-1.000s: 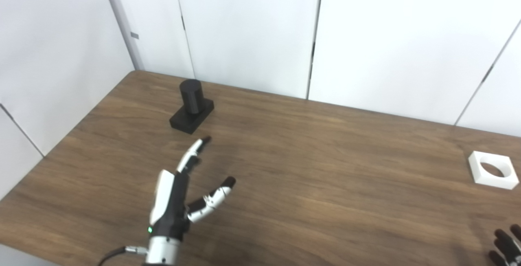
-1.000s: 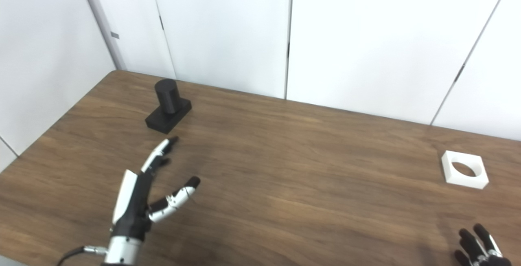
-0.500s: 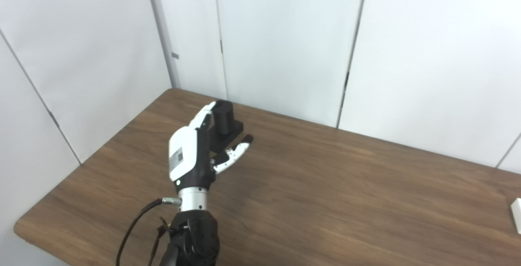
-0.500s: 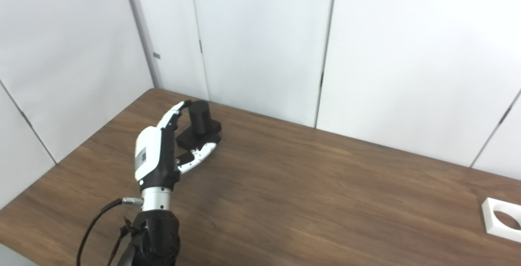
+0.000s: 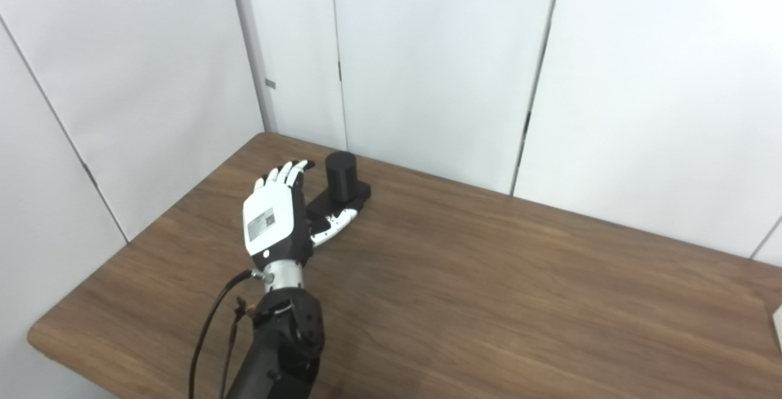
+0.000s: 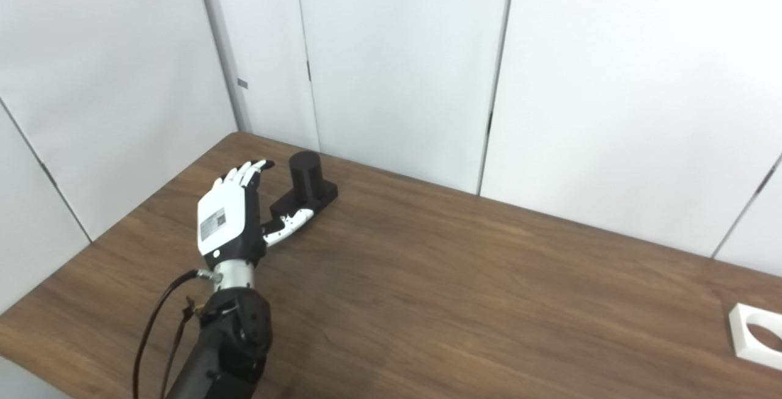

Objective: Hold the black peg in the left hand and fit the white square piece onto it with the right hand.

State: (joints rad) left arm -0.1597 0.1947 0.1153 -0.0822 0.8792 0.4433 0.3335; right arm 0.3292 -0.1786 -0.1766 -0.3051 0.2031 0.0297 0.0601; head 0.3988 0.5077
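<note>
Left hand (image 5: 275, 222) now lowered and spread wide beside the black peg (image 5: 341, 174), back of the hand up, fingers (image 5: 287, 173) past the left of the post and thumb (image 5: 333, 226) along the near edge of the base; half a second ago raised in front of the peg, so reach advanced but nothing gripped yet. Peg upright on the table (image 5: 489, 277) at the far left corner; white square piece (image 6: 757, 335) well apart at the right edge, untouched. Right hand out of view.
</note>
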